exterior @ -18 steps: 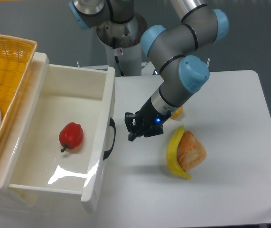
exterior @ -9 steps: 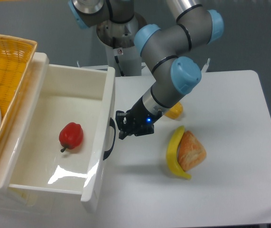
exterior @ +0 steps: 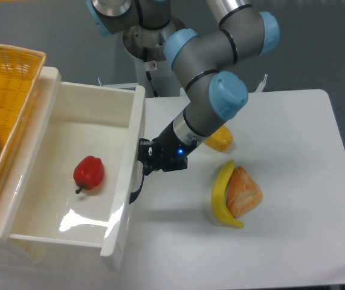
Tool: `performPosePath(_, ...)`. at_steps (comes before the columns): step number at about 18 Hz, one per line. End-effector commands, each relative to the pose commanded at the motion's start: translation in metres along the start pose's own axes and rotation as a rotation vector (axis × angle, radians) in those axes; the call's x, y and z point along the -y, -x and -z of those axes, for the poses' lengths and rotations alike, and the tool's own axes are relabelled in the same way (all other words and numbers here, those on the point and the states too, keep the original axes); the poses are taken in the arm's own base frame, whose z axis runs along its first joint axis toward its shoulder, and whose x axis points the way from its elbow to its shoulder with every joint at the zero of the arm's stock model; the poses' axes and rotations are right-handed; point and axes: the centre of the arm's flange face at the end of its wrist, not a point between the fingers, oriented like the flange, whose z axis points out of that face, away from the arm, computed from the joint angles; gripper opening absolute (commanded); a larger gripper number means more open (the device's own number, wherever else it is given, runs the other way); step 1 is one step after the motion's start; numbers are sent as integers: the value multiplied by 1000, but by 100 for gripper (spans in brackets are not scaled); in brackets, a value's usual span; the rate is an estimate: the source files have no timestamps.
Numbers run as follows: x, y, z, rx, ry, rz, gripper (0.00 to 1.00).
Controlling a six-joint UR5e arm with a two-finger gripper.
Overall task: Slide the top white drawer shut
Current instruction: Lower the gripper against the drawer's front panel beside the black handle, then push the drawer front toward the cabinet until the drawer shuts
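Clearly the top white drawer (exterior: 93, 175) is still far from shut: it stands pulled well out to the right from its cabinet at the left of the scene, its deep tray open to view. Inside lies a red pepper (exterior: 89, 173) on the tray floor, so the drawer will carry that load as it slides. On the drawer's front panel, facing right, sits the curved dark handle (exterior: 137, 188).

Pressed up against that front, at the handle's upper end, is the gripper (exterior: 145, 158), reached in from the right on the bent arm (exterior: 211, 90). Its black fingers point leftward at the panel, a fitting pose for pushing, not for grasping; contact looks made or all but made, though I cannot be sure. Whether the jaws are spread or pressed together I cannot tell, since they are dark and seen end-on.

Farther right on the white table (exterior: 293, 229), a banana (exterior: 222, 196) curls round a piece of bread (exterior: 243, 192), with a yellow-orange item (exterior: 220, 140) partly hidden behind the arm. A yellow wicker basket (exterior: 9, 84) rests on top of the cabinet at far left.
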Motion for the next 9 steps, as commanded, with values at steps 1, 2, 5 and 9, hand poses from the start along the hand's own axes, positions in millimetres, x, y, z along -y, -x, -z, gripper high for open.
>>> performPosePath(1, 0, -1, -1, 0, 1, -1, 10)
performPosePath(2, 1, -4, -1, -3, 0, -6, 11)
performPosePath(5, 2, -6, -3, -6, 1, -10, 11)
performPosePath(9, 0, -12, 1, -7, 0, -12, 11)
